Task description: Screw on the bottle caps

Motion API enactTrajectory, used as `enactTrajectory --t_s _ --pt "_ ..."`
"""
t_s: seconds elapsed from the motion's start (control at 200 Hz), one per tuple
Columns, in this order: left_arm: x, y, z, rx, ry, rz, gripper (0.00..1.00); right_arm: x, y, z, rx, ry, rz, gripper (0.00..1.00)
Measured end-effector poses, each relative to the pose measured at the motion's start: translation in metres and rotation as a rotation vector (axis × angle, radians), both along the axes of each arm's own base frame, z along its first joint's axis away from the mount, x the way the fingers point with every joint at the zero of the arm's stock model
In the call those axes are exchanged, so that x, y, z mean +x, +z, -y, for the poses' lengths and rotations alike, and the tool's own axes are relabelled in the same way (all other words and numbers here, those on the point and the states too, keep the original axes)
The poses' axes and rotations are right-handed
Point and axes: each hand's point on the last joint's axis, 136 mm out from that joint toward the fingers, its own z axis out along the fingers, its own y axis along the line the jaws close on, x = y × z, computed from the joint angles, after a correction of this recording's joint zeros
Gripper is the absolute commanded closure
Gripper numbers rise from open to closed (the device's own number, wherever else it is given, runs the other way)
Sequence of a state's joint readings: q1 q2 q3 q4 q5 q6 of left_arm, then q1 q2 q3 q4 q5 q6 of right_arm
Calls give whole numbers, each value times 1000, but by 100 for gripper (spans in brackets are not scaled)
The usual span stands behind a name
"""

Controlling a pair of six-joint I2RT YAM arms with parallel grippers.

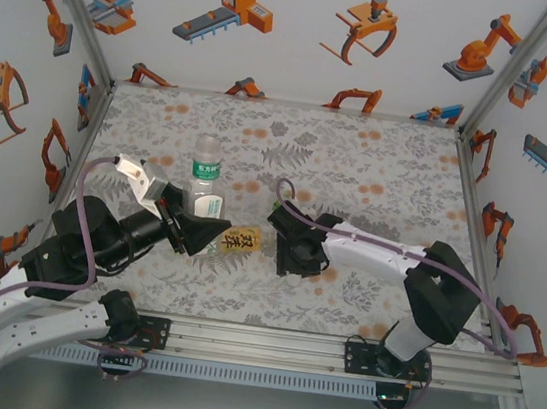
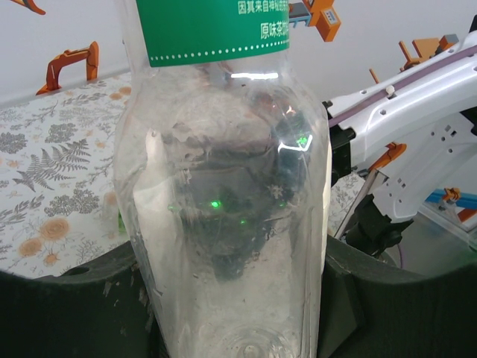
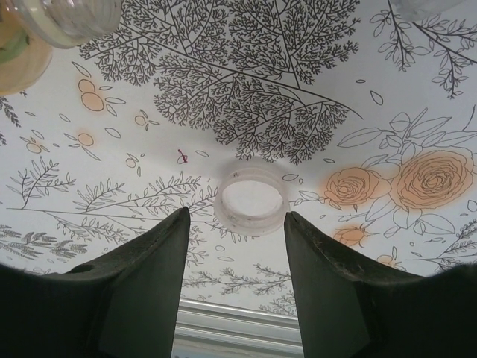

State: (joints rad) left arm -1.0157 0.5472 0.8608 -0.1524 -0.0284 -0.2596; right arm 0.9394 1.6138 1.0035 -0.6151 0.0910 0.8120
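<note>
Right claw (image 3: 237, 216) is open, fingers (image 3: 149, 276) spread, nothing held. The whitish cap (image 3: 251, 195) lies flat on the counter (image 3: 223, 89) in the gap just ahead of the tips, nearer the right finger. I can't tell if that finger touches the rim; probably not.

Left claw (image 2: 231, 321) is closed on the slim clear bottle (image 2: 223, 224). It grips low on the body, with the bottle upright and its green label above the claw. The amber bottle (image 1: 238, 241) lies on its side on the counter between the 2 claws, just off the left claw's tip.

Step in hand, my read: grab the whitish cap and take it to the held bottle. That puts the task early, with 3 caps to go.

To do it well:
- Shift the right claw a touch toward the cap's side so the cap sits centred between the 2 fingers.
- Lower until the tips bracket the side wall, just clear of the counter.
- Close gently and evenly. The cap is small, light and slick, so an off-centre pinch would likely tip it or squirt it forward.
- Carry it level, then seat it square on the neck before twisting, or the threads may cross.
- The left claw needs a firm hold. The thin clear wall could spin or buckle under the twist.
</note>
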Motion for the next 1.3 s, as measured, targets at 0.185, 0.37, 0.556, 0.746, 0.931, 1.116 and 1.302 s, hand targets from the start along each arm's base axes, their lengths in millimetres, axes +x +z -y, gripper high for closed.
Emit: enactTrajectory --t_s 0.185,0.37,0.556,0.746,0.931,1.116,1.302 --pt "0 1 -1 -2 4 1 99 0 -4 0 -9 0 -7 49" --pt "1 0 -1 -2 6 1 99 -1 -9 2 -21 0 -15 48" --pt "2 1 -2 -2 13 0 98 -2 -15 3 -31 0 -23 48" --pt "2 1 -2 -3 17 0 98 -4 -24 5 -42 -3 -37 52" --pt "2 1 -2 -3 17 0 98 -4 -25 5 -42 -7 -38 66" --pt "3 1 -3 -4 25 0 98 -4 -23 0 7 -16 -35 75" --pt "3 1 -3 -4 25 0 98 -4 -20 -15 170 -23 -38 78"
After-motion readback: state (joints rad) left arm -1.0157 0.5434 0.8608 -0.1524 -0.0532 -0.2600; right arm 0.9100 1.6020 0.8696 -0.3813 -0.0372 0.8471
